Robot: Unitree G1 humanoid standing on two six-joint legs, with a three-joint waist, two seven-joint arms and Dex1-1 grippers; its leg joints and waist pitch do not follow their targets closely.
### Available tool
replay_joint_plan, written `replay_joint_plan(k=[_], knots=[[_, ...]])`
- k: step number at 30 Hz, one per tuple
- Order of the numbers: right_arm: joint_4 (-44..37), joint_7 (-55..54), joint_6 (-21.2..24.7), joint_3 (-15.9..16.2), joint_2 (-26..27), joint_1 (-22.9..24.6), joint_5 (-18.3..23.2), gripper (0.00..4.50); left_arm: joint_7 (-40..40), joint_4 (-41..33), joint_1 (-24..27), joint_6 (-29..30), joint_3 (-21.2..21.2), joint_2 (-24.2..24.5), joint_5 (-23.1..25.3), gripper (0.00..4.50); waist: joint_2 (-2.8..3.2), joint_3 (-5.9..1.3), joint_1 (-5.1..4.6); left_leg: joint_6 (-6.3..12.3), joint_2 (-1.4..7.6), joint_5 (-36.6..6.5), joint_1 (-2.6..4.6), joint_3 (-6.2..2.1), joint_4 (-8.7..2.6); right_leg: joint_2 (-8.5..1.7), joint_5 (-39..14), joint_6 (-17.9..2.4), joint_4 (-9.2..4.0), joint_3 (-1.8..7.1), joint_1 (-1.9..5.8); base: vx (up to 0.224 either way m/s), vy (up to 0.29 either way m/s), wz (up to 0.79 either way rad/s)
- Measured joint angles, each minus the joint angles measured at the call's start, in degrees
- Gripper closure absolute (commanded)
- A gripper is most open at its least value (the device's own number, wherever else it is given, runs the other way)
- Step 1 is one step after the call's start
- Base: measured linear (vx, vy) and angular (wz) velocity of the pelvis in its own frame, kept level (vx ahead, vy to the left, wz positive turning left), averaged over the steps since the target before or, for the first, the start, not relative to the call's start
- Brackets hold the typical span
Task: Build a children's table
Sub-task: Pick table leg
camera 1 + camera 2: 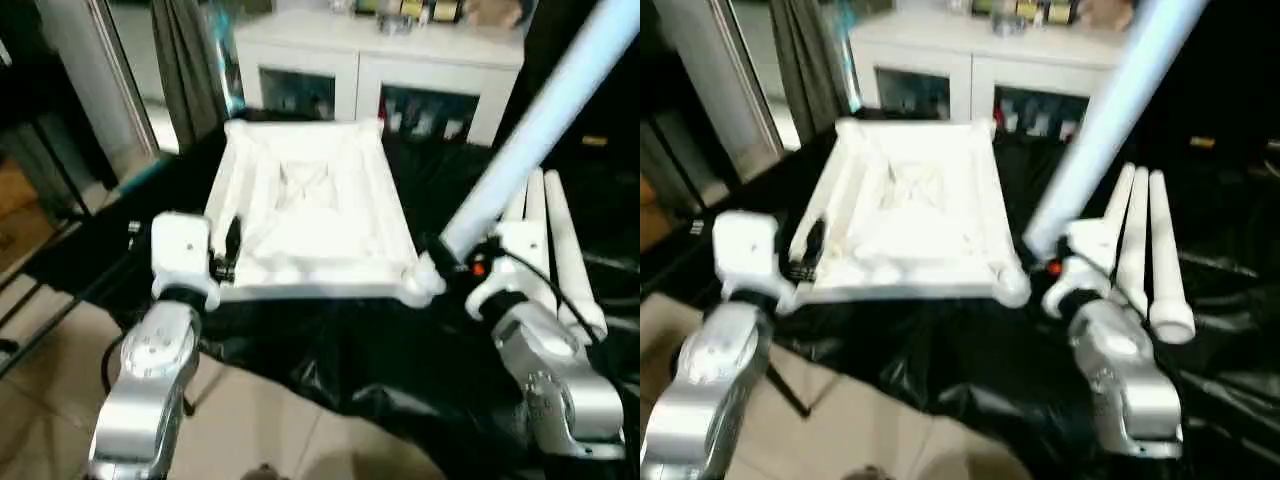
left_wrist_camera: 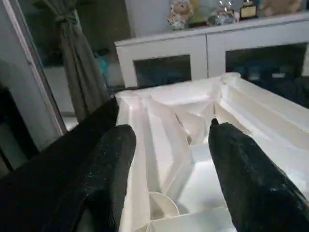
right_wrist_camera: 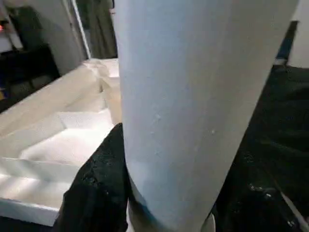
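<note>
Your right claw grips the long white tapered tube leg; it is in the air beside the upturned white plastic tabletop's near right corner. Left claw hovers above the tabletop's left side, open.

- The tabletop lies underside up on the work table, at centre.
- At 12 o'clock behind it stands the cabinet.
- At 3 o'clock lie three spare legs, side by side.
- One leg rises tilted from the right claw, beside the tabletop's 5 o'clock corner.
- A curtain hangs at 10 o'clock.
</note>
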Motion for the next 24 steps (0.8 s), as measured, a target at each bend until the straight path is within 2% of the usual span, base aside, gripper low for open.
replay_joint_plan(k=[5, 6, 7, 8, 9, 10, 11, 12, 14, 15, 16, 17, 19, 24], knots=[[-1.7, -1.0, 1.1, 0.1, 0.7, 2.2, 0.0, 2.61, -0.4, 4.8, -2.3, -1.5, 0.3, -1.2, -0.9, 1.68, 0.02, 0.01, -1.81, 0.03, 0.22, 0.0, 0.11, 0.78, -0.46, -0.13, 0.7, 0.2, -1.2, 0.11, 0.34, 0.0, 0.0, 0.0], [-2.3, -0.9, 1.7, 0.3, 0.5, 2.2, 0.0, 2.61, -0.5, 5.3, -2.6, -2.0, 0.2, -1.4, -1.0, 1.68, 0.03, 0.01, -2.07, 0.53, 0.23, 0.4, 0.1, 0.9, -0.61, -0.18, 0.8, 0.2, -1.34, 0.06, 0.34, 0.0, 0.0, 0.0], [-2.7, -0.8, 1.8, 0.5, 0.3, 2.2, 0.0, 2.61, -0.6, 5.5, -2.6, -2.2, 0.1, -1.7, -1.1, 1.68, 0.07, -0.01, -2.23, 0.36, 0.52, 0.6, 0.36, 1.43, -0.63, 0.08, 0.9, 0.5, -1.56, 0.55, 0.12, 0.001, 0.032, -0.19], [-3.3, -0.7, 2.1, 0.8, 0.2, 2.0, 0.1, 2.61, -0.9, 6.1, -2.5, -2.5, -0.2, -2.1, -1.2, 1.68, 0.03, -0.01, -2.02, 0.27, 1.37, 0.6, 1.11, 2.91, -0.71, 0.75, 1.3, 0.7, -2.1, 1.73, 0.1, -0.006, 0.044, -0.45], [-4.0, -0.5, 2.1, 1.2, 0.1, 1.9, 0.2, 2.61, -1.4, 6.6, -2.5, -3.1, -0.5, -2.4, -1.2, 1.68, -0.24, 0.04, -2.08, 0.26, 1.59, 0.5, 1.53, 3.76, -0.71, 1.09, 1.5, 1.0, -2.17, 2.68, -0.17, -0.006, 0.044, -0.45], [-4.1, -0.2, 2.1, 1.4, -0.2, 1.8, 0.1, 2.61, -1.8, 6.6, -2.3, -3.7, -1.0, -2.7, -1.3, 1.68, -0.56, 0.1, -2.16, 0.26, 1.67, 0.5, 1.77, 4.17, -0.71, 1.47, 1.6, 1.2, -2.27, 3.54, -0.36, 0.004, 0.05, -0.56], [-4.1, 0.2, 2.1, 1.4, -0.5, 1.7, 0.1, 2.61, -2.2, 6.6, -2.2, -4.1, -1.5, -2.9, -1.4, 1.68, -0.83, 0.18, -2.26, 0.3, 1.69, 0.5, 2.03, 4.39, -0.71, 1.59, 1.7, 1.3, -2.39, 3.94, -0.49, 0.028, 0.056, -0.53], [-3.9, 0.4, 2.2, 1.6, -0.9, 1.5, 0.0, 2.61, -2.7, 6.4, -1.8, -4.2, -2.1, -3.4, -1.5, 1.68, -1.39, 0.34, -2.64, 0.55, 1.65, -0.1, 2.23, 4.4, -0.71, 1.4, 1.7, 1.3, -2.58, 3.97, -0.23, 0.028, 0.056, -0.53], [-3.5, 0.6, 2.2, 1.6, -1.0, 0.8, 0.0, 2.61, -2.9, 6.3, -1.6, -4.2, -3.0, -4.0, -1.7, 1.68, -2.06, 0.49, -3.64, 0.74, 1.3, -0.2, 2.3, 3.94, -1.15, 0.46, 1.7, 1.3, -3.15, 2.85, -0.07, 0.045, 0.055, -0.28], [-3.4, 0.8, 2.2, 1.7, -1.1, 0.2, 0.0, 2.61, -2.9, 6.2, -1.1, -4.2, -3.3, -4.1, -1.7, 1.68, -2.33, 0.61, -4.46, 0.83, 1.16, -0.3, 2.79, 3.78, -1.53, 0.13, 1.7, 1.3, -3.77, 2.32, 0.42, 0.043, 0.048, -0.19], [-3.4, 0.9, 2.2, 1.7, -1.2, -0.1, 0.0, 2.61, -2.9, 6.2, -0.7, -4.2, -3.6, -4.0, -1.7, 1.68, -2.4, 0.63, -4.98, 0.81, 1.17, -0.4, 3.22, 3.71, -1.82, -0.08, 1.7, 1.3, -4.26, 1.84, 0.9, 0.0, 0.0, 0.0], [-3.4, 1.4, 2.2, 1.8, -1.4, -0.4, 0.0, 2.61, -2.9, 5.7, -0.2, -4.2, -3.6, -4.0, -1.6, 1.68, -2.69, 0.81, -5.3, 0.73, 1.07, -0.7, 3.94, 3.77, -2.12, -0.42, 1.7, 1.3, -4.54, 1.53, 1.48, 0.063, 0.024, -0.07], [-3.4, 2.3, 2.3, 2.0, -2.1, -0.6, 0.0, 2.61, -2.9, 4.2, 1.5, -4.3, -3.8, -4.0, -1.6, 1.68, -2.99, 0.93, -5.41, 0.66, 1.03, -1.0, 4.98, 3.77, -2.62, -0.66, 1.7, 1.2, -5.27, 1.07, 2.61, 0.066, 0.017, -0.06], [-2.8, 2.6, 2.3, 2.2, -2.4, -0.6, 0.0, 2.61, -3.0, 3.4, 3.0, -4.2, -3.8, -3.8, -1.2, 1.68, -3.02, 0.9, -4.98, 0.7, 1.06, -1.9, 5.77, 3.92, -2.82, -1.08, 1.5, 0.7, -5.61, 0.36, 3.74, 0.09, 0.0, 0.05]])
